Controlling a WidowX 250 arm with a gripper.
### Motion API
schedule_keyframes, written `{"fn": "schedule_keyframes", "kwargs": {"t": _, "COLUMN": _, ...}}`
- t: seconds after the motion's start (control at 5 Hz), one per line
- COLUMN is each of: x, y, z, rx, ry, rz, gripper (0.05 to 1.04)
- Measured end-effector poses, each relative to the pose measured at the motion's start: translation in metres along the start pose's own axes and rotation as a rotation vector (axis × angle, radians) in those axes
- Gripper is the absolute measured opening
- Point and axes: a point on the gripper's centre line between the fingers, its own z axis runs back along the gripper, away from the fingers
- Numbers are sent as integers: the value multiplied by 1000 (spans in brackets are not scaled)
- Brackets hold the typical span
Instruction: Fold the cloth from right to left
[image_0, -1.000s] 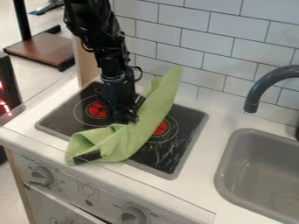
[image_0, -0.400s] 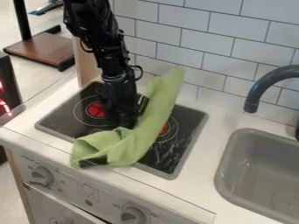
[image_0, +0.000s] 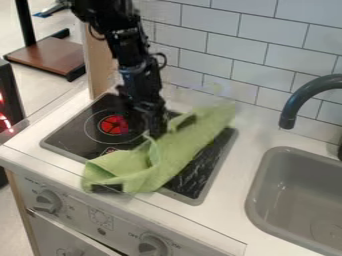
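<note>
A: Need the count. Hardware first.
B: Robot arm (image_0: 130, 50), 1. Gripper (image_0: 157, 131) on it, 1.
A: Cloth (image_0: 175, 152)?
B: 1.
A: Cooktop (image_0: 63, 131)?
B: 1. Red burner marks (image_0: 113, 124) in view: 1.
A: Control knobs (image_0: 48, 201)?
B: 2. Small round button (image_0: 101, 231), 1.
A: Plumbing?
B: Sink (image_0: 267, 190), 1. Faucet (image_0: 297, 97), 1.
A: Wall tiles (image_0: 210, 44)?
B: More than a dozen. Edges cut some off, so no exact number.
A: Floor side?
B: Brown board (image_0: 47, 56), 1.
</note>
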Motion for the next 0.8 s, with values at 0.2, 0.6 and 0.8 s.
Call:
{"fn": "schedule_keyframes", "kwargs": {"t": 0.2, "x": 8, "y": -5, "z": 30, "rx": -6, "ry": -32, "rz": -50, "gripper": 999}}
{"fn": "schedule_keyframes", "kwargs": {"t": 0.6, "x": 7, "y": 1, "z": 80, "rx": 15, "ry": -143, "rz": -46, "gripper": 999}}
{"fn": "schedule_keyframes", "kwargs": {"t": 0.8, "x": 7, "y": -1, "z": 85, "rx": 20, "ry": -153, "rz": -61, "gripper": 999}}
